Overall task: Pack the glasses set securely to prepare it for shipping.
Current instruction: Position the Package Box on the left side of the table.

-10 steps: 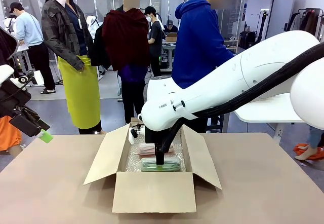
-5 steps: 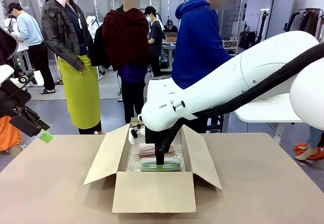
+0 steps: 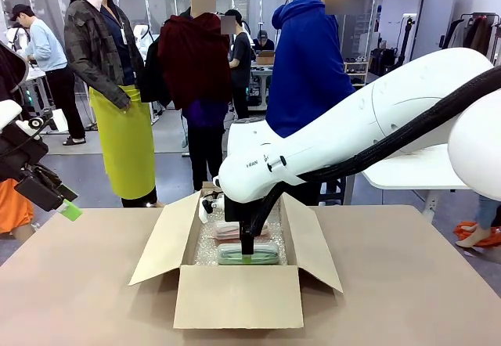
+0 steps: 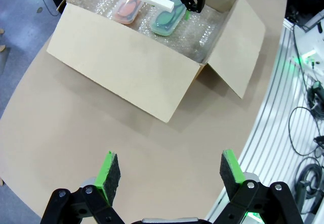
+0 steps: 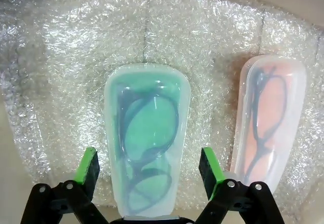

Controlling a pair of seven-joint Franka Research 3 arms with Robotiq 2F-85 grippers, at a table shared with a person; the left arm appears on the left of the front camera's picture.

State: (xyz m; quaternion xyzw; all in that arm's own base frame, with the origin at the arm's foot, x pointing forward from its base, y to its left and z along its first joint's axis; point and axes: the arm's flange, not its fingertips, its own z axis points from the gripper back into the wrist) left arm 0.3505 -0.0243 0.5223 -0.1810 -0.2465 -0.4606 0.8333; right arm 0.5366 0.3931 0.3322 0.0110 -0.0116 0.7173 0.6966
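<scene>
The tan worktop point(image 3: 407, 283) stretched across to a person point(image 3: 309, 64) in a blue hooded top who stood at its far edge. My right arm point(image 3: 376, 119) came in from the right and crossed to the middle, bending down into the open cardboard box point(image 3: 238, 297). That box sat on the worktop in the middle, its flaps spread outward. A sheet of bubble wrap point(image 5: 76, 46) lined its floor and ran up the inner walls.

On the bubble wrap lay the two cases, flat, side by side and a little apart, their long sides parallel. From my right wrist, the mint green case point(image 5: 148, 133) lay straight ahead and the pale pink case point(image 5: 268, 117) off to its right. In the front view the green one was nearer my side and the pink one just behind it.

My right gripper point(image 5: 149, 165) was down inside the box, spread wide and straddling the middle of the mint green case. A green pad stood on each long side, with a sliver of bubble wrap showing between each pad and the case, so it was released, not clamped on anything.

My left gripper point(image 4: 169, 171) hung well clear of the box, above bare worktop at my left. Its fingers were apart and it held nothing.
</scene>
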